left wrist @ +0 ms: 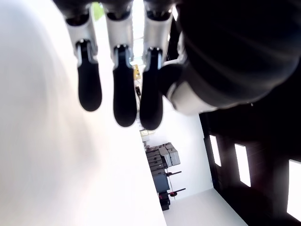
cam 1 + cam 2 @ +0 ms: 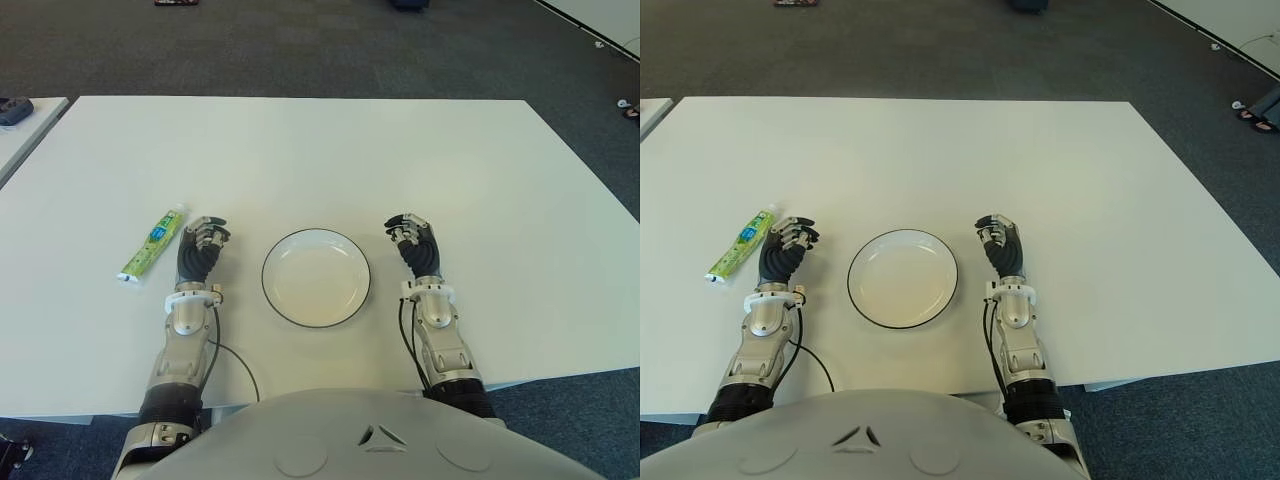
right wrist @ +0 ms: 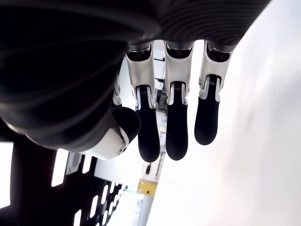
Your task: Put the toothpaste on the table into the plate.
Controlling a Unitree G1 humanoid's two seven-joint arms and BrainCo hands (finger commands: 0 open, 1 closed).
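So both forearms come up over the near edge of the white counter (image 2: 420, 150), one on each side of the round white plate with a thin dark rim (image 2: 316, 277), which is empty. The left hand (image 2: 200, 246) is just off the plate's left side, fingers loosely curled with nothing in them. The right hand (image 2: 413, 241) mirrors it on the plate's right side, same relaxed half-curl, also gripping nothing. The green and white toothpaste tube (image 2: 152, 243) lies flat on the counter just beside the left hand, on the side toward the counter's left edge, angled so one end points at the near-left corner and the other toward the far edge. It's close to the fingers, but I can't tell if they touch. The wrist cameras add the close-up: in the left wrist view three dark fingertips (image 1: 124, 101) hang beside the bare white surface with a bit of green showing behind them, and the right wrist view shows its dark fingertips (image 3: 177, 129) the same way, thumb tucked alongside, nothing between them. The eye views also catch grey carpet floor (image 2: 300, 50) past the far edge.
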